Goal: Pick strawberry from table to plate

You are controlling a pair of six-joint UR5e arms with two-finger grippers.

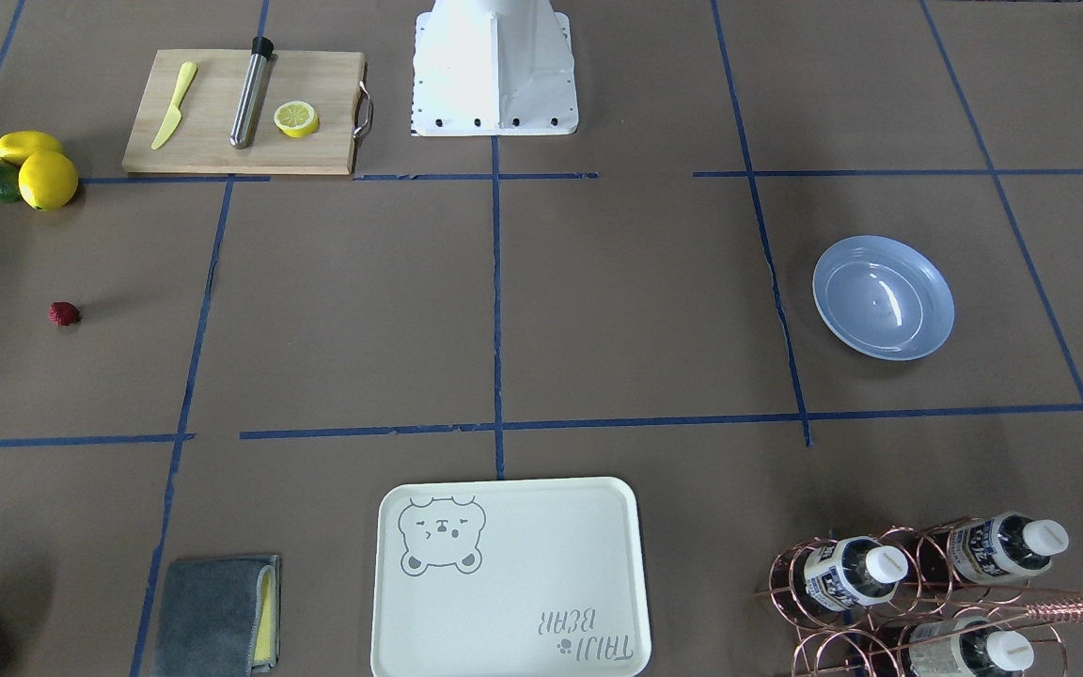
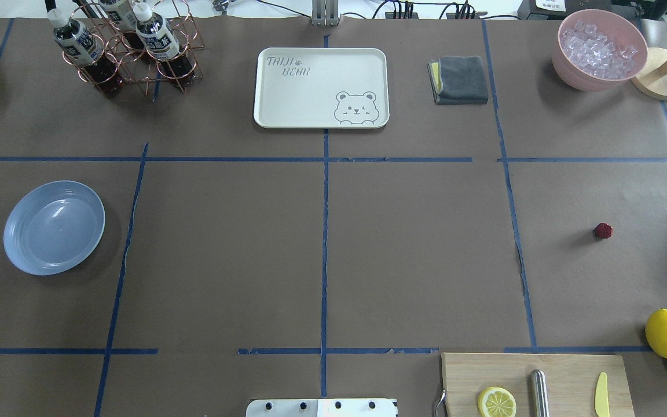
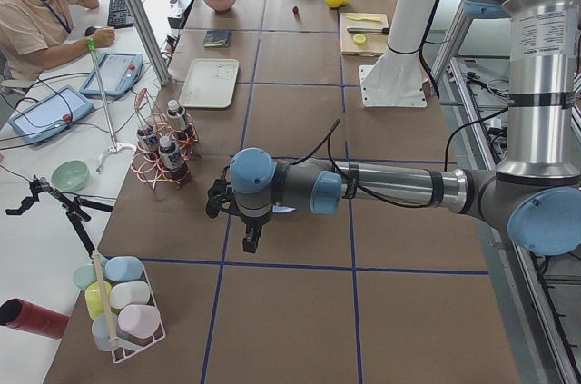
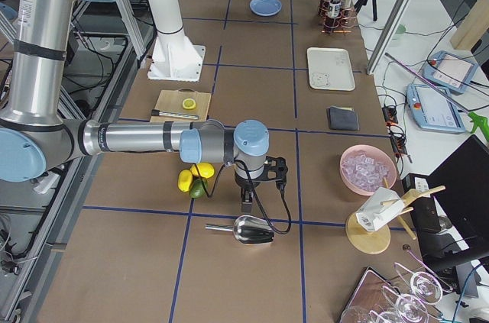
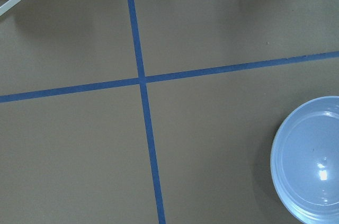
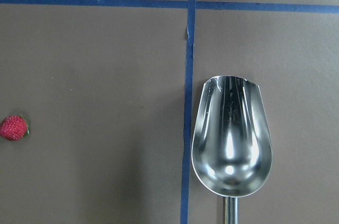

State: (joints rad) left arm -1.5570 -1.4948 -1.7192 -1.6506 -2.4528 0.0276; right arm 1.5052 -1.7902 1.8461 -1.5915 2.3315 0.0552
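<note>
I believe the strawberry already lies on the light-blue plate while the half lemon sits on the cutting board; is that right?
Not quite: the strawberry lies on the bare table, far from the plate, which holds nothing, as the overhead exterior view shows. The half lemon does sit on the cutting board.

Dark-red strawberry [image 1: 64, 313], light-blue plate [image 1: 883, 297] — brown table [image 1: 635, 301] with a blue-tape grid, cream bear-print tray [image 1: 523, 583], yellow lemons [image 1: 48, 179]

Bright even overhead light, sharp focus, soft shadows, glare on plate [image 1: 883, 297] and scoop [image 6: 231, 144].
</note>
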